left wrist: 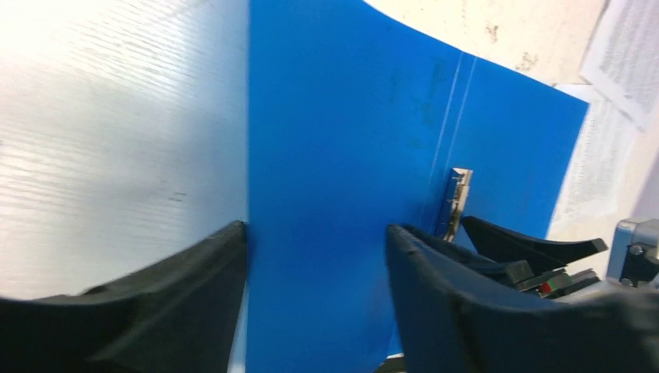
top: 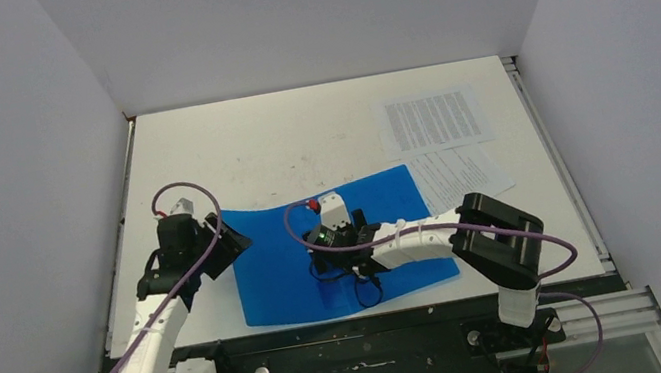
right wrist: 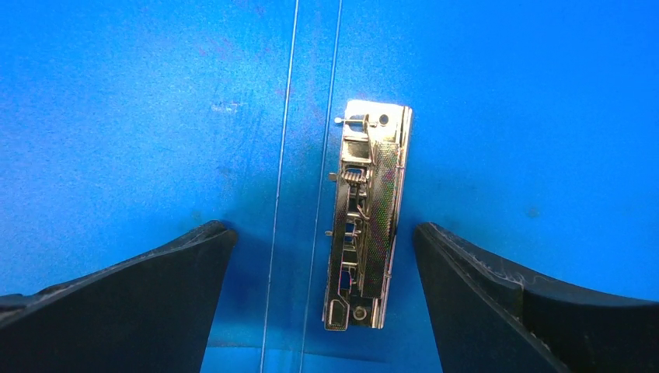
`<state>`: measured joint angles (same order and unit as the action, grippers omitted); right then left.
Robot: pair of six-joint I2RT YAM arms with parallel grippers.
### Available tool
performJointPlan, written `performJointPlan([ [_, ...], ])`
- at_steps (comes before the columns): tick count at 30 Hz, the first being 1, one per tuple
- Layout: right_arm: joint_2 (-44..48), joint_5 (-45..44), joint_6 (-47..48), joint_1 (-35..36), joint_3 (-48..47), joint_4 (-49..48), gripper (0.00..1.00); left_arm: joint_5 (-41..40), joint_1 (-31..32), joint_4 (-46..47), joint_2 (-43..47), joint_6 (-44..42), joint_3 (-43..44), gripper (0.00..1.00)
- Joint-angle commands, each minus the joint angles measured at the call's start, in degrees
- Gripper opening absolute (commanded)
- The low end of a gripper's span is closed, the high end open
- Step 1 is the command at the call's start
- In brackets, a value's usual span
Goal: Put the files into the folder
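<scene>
Files [top: 434, 120] lie just beyond the folder's [top: 281, 276] far right corner, print unreadable; whether the nearer sheet slips under it is unclear. Right gripper [right wrist: 324, 231] hangs spread over the folder's clip [right wrist: 365, 217]; left gripper [left wrist: 317, 227] stands parted at its left edge.

I see a white table [top: 297, 131], its top scuffed and faintly stained. A blue folder [top: 281, 276] lies open on it near the front edge, about midway across. Toward the far right lie two printed sheets. The far sheet [top: 434, 120] sits square to the table. The nearer sheet [top: 461, 173] is tilted, just beside the folder's right edge. I can't tell whether the sheets overlap.
</scene>
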<state>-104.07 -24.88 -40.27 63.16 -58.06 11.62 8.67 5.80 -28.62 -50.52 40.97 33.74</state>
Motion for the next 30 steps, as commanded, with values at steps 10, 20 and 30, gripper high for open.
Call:
performJointPlan([
  [10, -9.58, 1.03, -1.48, 1.27, 1.42, 7.25, 0.9, -11.79, -0.18, -10.98, -3.15, -9.57, 16.32, 0.77],
  [20, -10.14, 3.25, -0.92, -0.02, 0.83, 5.72, 0.91, -1.69, 4.63, -6.73, -3.13, -6.29, 9.0, 0.79],
  [30, -11.26, 3.97, -0.33, -3.82, -1.95, 4.58, 0.93, -0.29, 9.59, -2.24, -5.34, -2.41, 4.59, 0.79],
])
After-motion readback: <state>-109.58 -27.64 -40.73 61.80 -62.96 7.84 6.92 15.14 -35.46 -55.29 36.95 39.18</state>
